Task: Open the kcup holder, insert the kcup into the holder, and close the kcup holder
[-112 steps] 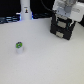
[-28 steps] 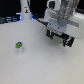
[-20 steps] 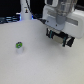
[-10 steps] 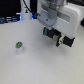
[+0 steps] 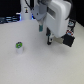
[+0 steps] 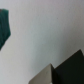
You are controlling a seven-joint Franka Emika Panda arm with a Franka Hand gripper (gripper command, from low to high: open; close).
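Nearest me, the kcup [image 5: 19, 46] stands alone on the white table [image 5: 30, 67], well apart toward the exterior view's left. Farther back, my gripper [image 5: 48, 38] hangs just beside the kcup holder [image 5: 69, 40], which lies toward the exterior view's right. I cannot tell how wide its jaws stand, and nothing appears held.

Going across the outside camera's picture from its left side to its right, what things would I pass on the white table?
The kcup with its green top → the gripper hanging over the table → the kcup holder, a dark box partly behind the arm.
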